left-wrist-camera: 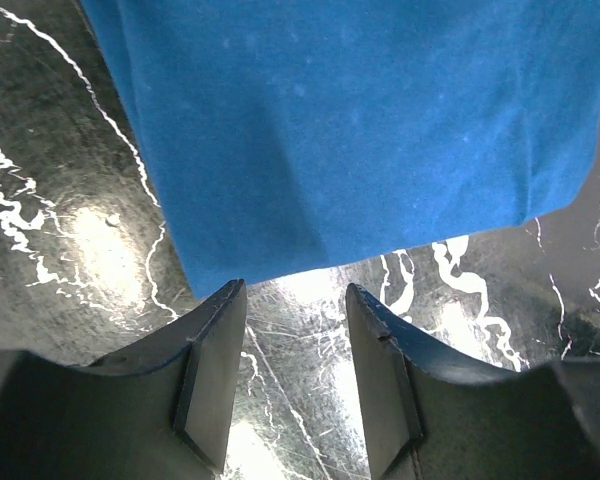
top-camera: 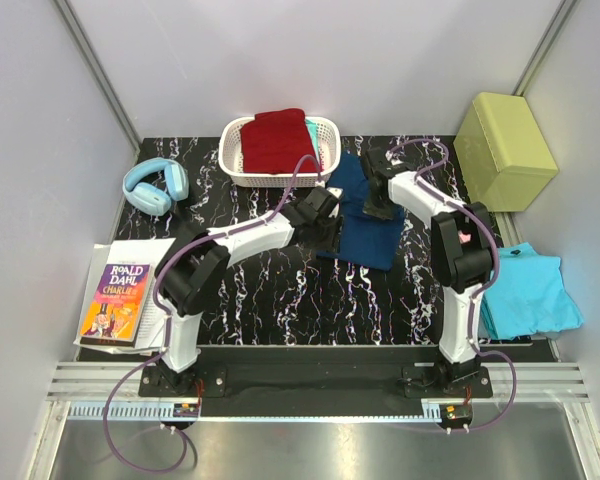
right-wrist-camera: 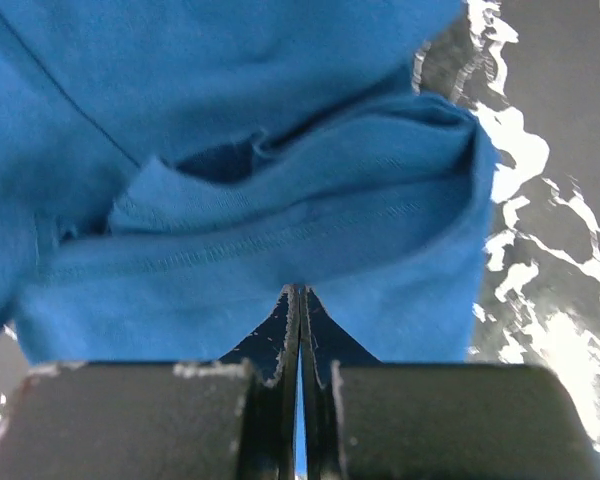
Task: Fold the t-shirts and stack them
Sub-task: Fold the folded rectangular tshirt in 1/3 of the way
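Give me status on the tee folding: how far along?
Looks done: red tee sits folded in the basket. In hand: navy tee on the table, right gripper shut and empty just above it, left gripper partly open at the hem, not on cloth. Left: finish the navy fold, handle the turquoise tee at the right, then stack; the three lie apart.

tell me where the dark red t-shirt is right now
In the top view the dark red t-shirt lies folded in the white basket at the back, just right of the blue headphones.
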Available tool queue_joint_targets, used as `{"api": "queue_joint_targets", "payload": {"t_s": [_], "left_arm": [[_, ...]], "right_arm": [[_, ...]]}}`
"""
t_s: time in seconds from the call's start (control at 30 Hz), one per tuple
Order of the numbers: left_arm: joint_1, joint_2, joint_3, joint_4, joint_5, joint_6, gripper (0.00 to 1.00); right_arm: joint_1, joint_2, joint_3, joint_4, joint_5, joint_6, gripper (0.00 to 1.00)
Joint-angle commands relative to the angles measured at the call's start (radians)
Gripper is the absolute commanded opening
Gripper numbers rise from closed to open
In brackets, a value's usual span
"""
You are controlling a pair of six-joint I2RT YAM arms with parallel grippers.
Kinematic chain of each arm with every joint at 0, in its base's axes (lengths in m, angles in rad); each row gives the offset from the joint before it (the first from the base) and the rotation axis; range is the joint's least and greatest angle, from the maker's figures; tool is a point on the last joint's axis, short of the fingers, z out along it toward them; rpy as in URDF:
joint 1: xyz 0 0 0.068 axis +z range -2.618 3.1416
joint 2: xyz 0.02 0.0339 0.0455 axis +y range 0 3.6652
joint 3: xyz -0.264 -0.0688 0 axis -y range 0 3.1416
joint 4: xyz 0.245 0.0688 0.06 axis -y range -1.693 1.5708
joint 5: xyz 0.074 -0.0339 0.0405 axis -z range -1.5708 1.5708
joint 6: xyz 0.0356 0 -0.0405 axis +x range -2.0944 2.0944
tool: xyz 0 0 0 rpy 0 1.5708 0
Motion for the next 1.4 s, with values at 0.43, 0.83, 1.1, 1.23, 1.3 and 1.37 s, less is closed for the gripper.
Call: {"api": "queue_joint_targets", "payload": {"t_s": [0.43,0.83,1.1,1.23,1.3,1.37], "left_arm": [[0.003,0.013,-0.012,0.026,0.064,-0.008,0.46],[0.003,0.01,-0.031,0.023,0.064,-0.002,0.44],[0.003,0.0,-0.034,0.028,0.028,-0.002,0.44],[0.003,0.023,-0.009,0.028,0.054,-0.013,0.43],[0.003,0.025,-0.005,0.026,0.058,-0.013,0.43],[0.003,0.029,-0.002,0.025,0.055,-0.013,0.43]], "right_arm": [[-0.042,0.197,0.325,-0.042,0.067,-0.056,0.0],[-0.078,0.28,0.524,-0.121,0.042,-0.073,0.0],[0.031,0.006,0.282,-0.045,-0.024,-0.068,0.0],[0.047,-0.046,0.157,-0.041,-0.051,-0.03,0.0],[0.048,-0.065,0.123,-0.024,-0.059,-0.022,0.0],[0.05,-0.064,0.09,-0.018,-0.065,-0.016,0.0]]}}
